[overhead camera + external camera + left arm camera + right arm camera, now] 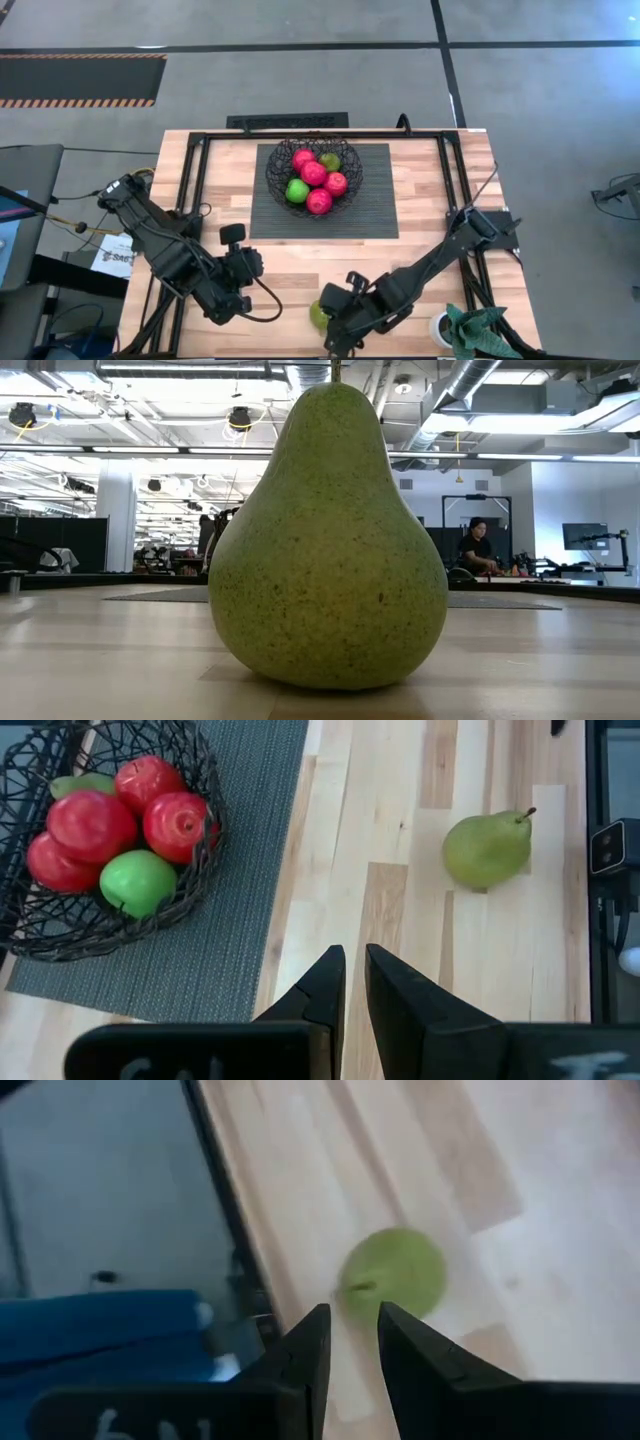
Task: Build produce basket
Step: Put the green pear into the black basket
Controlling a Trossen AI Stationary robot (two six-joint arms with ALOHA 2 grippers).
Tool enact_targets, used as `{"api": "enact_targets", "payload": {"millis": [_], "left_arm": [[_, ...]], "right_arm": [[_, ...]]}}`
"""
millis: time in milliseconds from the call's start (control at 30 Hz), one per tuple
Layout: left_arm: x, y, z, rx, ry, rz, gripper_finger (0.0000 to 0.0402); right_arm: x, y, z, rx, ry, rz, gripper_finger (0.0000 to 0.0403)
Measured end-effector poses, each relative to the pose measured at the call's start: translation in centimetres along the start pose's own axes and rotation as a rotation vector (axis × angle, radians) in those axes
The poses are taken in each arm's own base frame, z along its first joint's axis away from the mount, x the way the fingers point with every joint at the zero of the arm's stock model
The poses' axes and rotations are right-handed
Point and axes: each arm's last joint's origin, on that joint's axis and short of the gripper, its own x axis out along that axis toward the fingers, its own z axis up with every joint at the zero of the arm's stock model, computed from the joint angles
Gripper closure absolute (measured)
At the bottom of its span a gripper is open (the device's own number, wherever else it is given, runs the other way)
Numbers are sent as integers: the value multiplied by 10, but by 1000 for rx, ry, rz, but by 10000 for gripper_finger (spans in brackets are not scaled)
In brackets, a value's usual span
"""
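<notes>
Six down, one to go. Counting four shiny red round fruits [314, 173], one bright green fruit [297, 190] and one duller yellow-green fruit [330, 160], all heaped inside the round black wire basket [275, 175]. Resting that basket on the flat dark ribbed mat [375, 215] toward the back of the pale wooden tabletop [420, 260], probably for grip.

Leaving the last piece, a speckled yellow-green pear [318, 314], standing upright near the front edge, well apart from the basket.

Hovering the right tool [350, 1335] above that pear, spread only narrowly and pinching nothing. Seemingly lining up for a top-down grasp, and probably needing to widen before dropping around the body.

Parking the left tool [355, 970] at front left, all but pressed together, gripping nothing, likely to give the right arm room.
</notes>
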Motion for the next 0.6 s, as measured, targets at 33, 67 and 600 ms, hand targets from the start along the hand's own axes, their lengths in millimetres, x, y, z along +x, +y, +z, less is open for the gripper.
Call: {"api": "enact_targets", "payload": {"millis": [33, 67, 600], "left_arm": [[0, 0, 0, 0, 0, -1, 371], [0, 0, 0, 0, -2, -1, 371], [0, 0, 1, 6, -19, 10, 371]], "right_arm": [[2, -1, 0, 18, 11, -5, 296], [4, -3, 0, 31, 27, -13, 296], [13, -25, 32, 41, 133, 61, 245]]}}
